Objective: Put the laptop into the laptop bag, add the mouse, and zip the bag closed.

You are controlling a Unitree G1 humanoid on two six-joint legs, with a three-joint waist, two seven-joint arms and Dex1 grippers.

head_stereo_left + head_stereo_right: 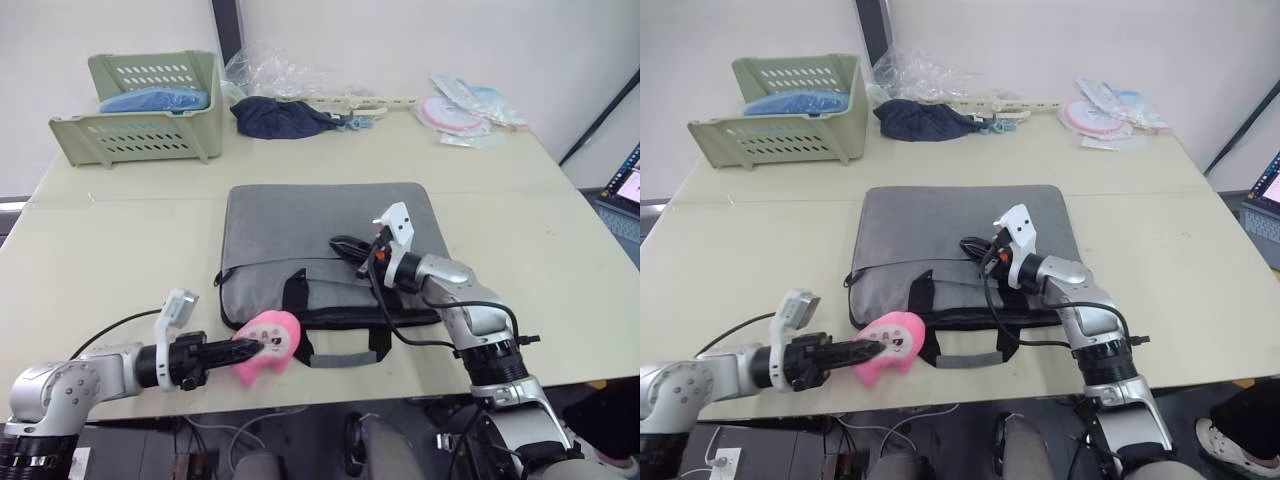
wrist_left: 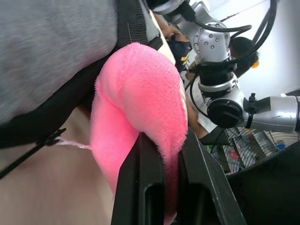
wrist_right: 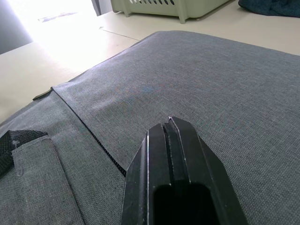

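Observation:
A grey laptop bag (image 1: 320, 230) lies flat in the middle of the table, its black handles (image 1: 340, 352) toward the near edge. A fluffy pink plush toy (image 1: 272, 338) rests at the bag's near left corner, against the black strap. My left gripper (image 1: 255, 347) is shut on the toy; in the left wrist view its black fingers (image 2: 136, 187) pinch the pink fur (image 2: 140, 98). My right gripper (image 1: 340, 243) is shut with nothing in it, just above the bag's grey fabric (image 3: 197, 79) near its middle. A laptop is beyond the table's right side; the mouse is out of view.
A green slatted basket (image 1: 150, 115) holding something blue stands at the back left. A dark blue cloth (image 1: 280, 117), clear plastic wrapping and round pink packets (image 1: 455, 113) lie along the back edge. A lit screen (image 1: 625, 190) sits beyond the table's right side.

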